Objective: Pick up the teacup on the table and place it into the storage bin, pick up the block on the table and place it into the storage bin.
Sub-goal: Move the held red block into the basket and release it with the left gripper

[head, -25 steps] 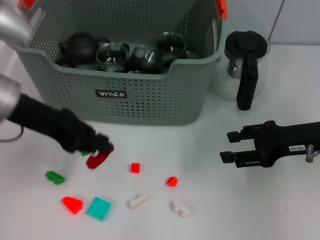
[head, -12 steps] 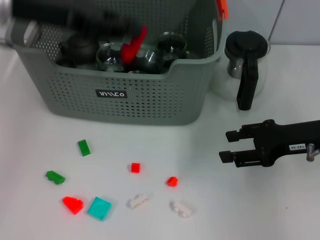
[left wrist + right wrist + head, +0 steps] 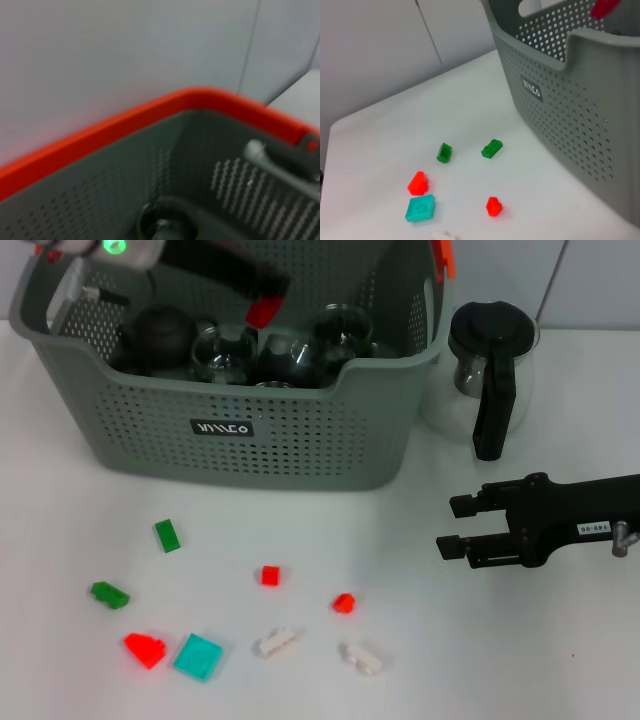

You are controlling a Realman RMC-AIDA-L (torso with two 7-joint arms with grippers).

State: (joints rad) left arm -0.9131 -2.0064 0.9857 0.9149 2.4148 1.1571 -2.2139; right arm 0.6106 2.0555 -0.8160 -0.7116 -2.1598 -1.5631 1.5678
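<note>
The grey perforated storage bin point(image 3: 300, 430) stands at the back of the white table, and it also fills one side of the right wrist view as the storage bin point(image 3: 580, 100). My left gripper point(image 3: 268, 292) hangs over the bin's inside, shut on a red block point(image 3: 265, 312); this red block point(image 3: 605, 7) also shows above the rim. Glass teacups point(image 3: 225, 348) sit in the bin beside a dark teapot point(image 3: 160, 332). Several small blocks lie on the table in front, among them a green block point(image 3: 167, 535) and a red block point(image 3: 270, 575). My right gripper point(image 3: 450, 526) rests open at the right, low over the table.
A glass pitcher point(image 3: 490, 365) with a black handle stands right of the bin, just behind my right arm. A teal block point(image 3: 198, 656) and white blocks point(image 3: 274, 642) lie near the table's front edge. The left wrist view shows the bin's orange-edged wall point(image 3: 150, 165).
My left arm has lifted the red block off the table and carried it up over the bin. The right gripper has shifted only slightly.
</note>
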